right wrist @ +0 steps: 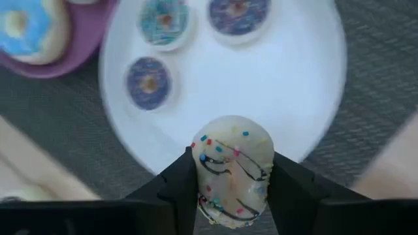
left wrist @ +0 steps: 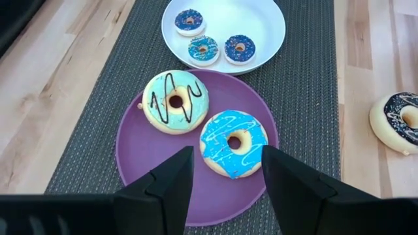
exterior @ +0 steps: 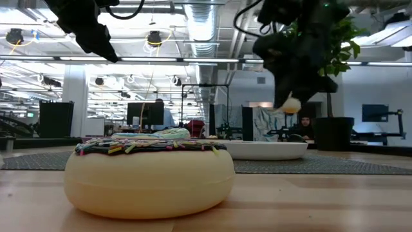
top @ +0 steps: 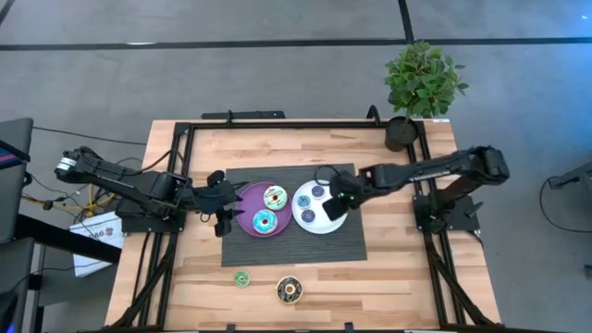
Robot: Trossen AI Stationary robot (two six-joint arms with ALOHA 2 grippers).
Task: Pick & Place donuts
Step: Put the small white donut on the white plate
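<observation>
My right gripper (right wrist: 232, 164) is shut on a small cream donut (right wrist: 233, 156) with dark drizzle and sprinkles, above the near right part of the white plate (top: 324, 225). Three small donuts (right wrist: 149, 82) lie flat on that plate. To its left stands the purple plate (left wrist: 130, 153), which bears a mint donut (left wrist: 175, 101) and a blue donut (left wrist: 233, 143). My left gripper (top: 222, 207) hovers open at the purple plate's left edge, touching nothing. A small green donut (top: 241, 278) and a large dark-iced donut (top: 289, 290) lie on the wood near the front edge. My right gripper pinches the cream donut by two opposite sides of its rim (right wrist: 198, 171) between its two fingers. The fingers come steeply from above. The donut (exterior: 291, 103) hangs clear above the white plate, its iced face turned toward the wrist camera.
Both plates stand on a dark woven mat (top: 344, 242) in the table's middle. A potted plant (top: 421, 88) stands at the far right corner. Bare wood lies in front of the mat around the two loose donuts.
</observation>
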